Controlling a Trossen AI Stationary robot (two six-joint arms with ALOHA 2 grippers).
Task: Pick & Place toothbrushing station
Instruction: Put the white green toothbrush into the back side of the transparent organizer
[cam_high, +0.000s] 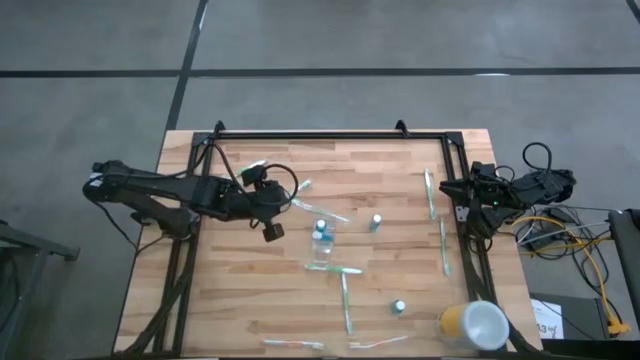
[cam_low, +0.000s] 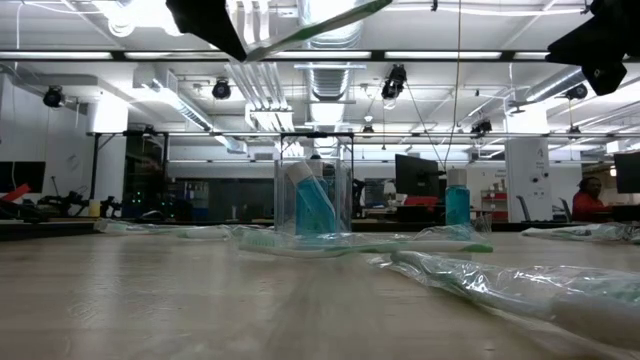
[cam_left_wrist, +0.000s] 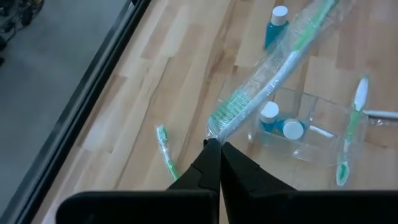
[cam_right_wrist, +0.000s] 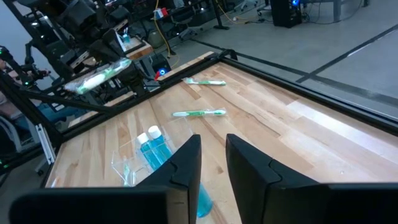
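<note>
My left gripper (cam_high: 288, 203) (cam_left_wrist: 216, 148) hangs over the table's middle, shut on a white-and-green toothbrush in a clear wrapper (cam_left_wrist: 273, 65) (cam_high: 322, 211) (cam_low: 318, 27). Under the brush stands the clear plastic cup (cam_left_wrist: 298, 127) (cam_high: 321, 246) (cam_low: 314, 196) with two white-capped tubes inside. A third tube (cam_high: 376, 222) (cam_left_wrist: 277, 23) stands beyond the cup, and another tube (cam_high: 399, 307) stands near the front. My right gripper (cam_right_wrist: 214, 163) (cam_high: 447, 186) waits at the table's right edge, open, with nothing between its fingers. My left gripper pinches the wrapper's end just past the bristle head (cam_left_wrist: 213, 138) between its two fingertips. The fingers slant down from the table's left, in line with the brush. The brush is lifted clear and reaches out over the cup toward the table's right.
More wrapped toothbrushes lie scattered: two on the right (cam_high: 430, 192) (cam_high: 444, 246), two in front of the cup (cam_high: 333, 268) (cam_high: 346, 302), two along the near edge (cam_high: 293, 344) (cam_high: 375, 344). A yellow cup with a white top (cam_high: 472, 325) lies at the near right corner.
</note>
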